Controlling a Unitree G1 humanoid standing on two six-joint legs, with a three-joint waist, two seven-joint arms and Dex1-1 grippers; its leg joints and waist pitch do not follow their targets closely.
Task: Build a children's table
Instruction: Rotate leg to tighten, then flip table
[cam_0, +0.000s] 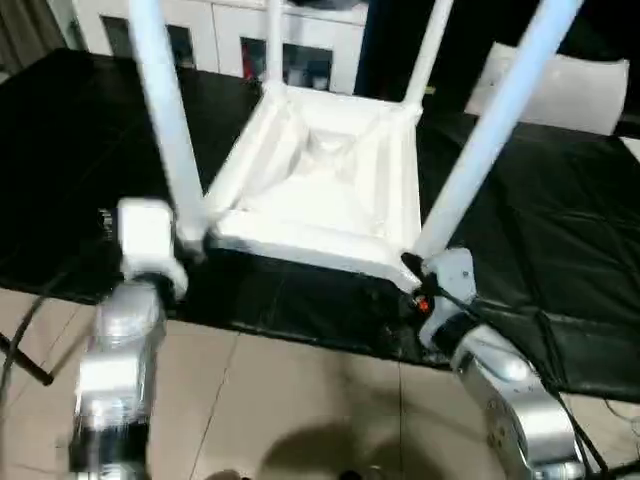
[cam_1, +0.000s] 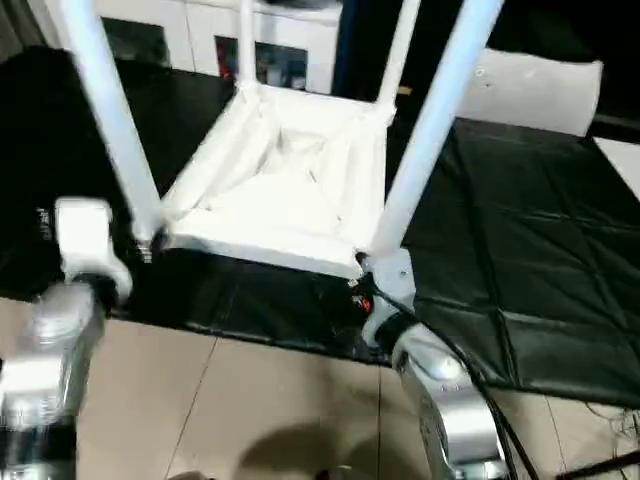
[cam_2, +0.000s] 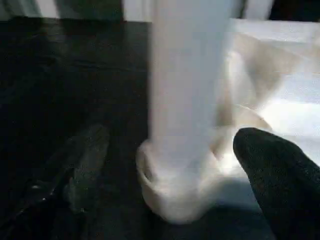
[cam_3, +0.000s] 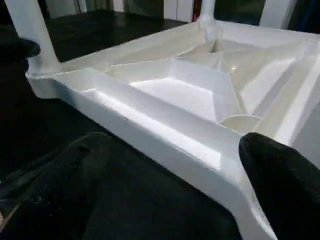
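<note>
The children's table lies upside down on the black mat, its white ribbed tabletop (cam_0: 320, 190) facing up. Four white legs stand in the corner sockets: near-left (cam_0: 165, 110), near-right (cam_0: 490, 130) and two at the back (cam_0: 272, 45). My left gripper (cam_2: 172, 137) is open at the base of the near-left leg (cam_2: 185, 90), with one black finger (cam_2: 85, 165) on each side of the socket. My right gripper (cam_3: 175, 145) is open at the near-right corner. Its fingers (cam_3: 285, 185) straddle the tabletop's front rim (cam_3: 150, 120) without closing on it.
A white chair's backrest stands behind the mat's far edge at the back right. White cabinets (cam_0: 230, 40) stand behind. The mat's front edge runs just behind my wrists, with tiled floor (cam_0: 280, 400) below. Dark cables trail along my right forearm (cam_0: 520, 400).
</note>
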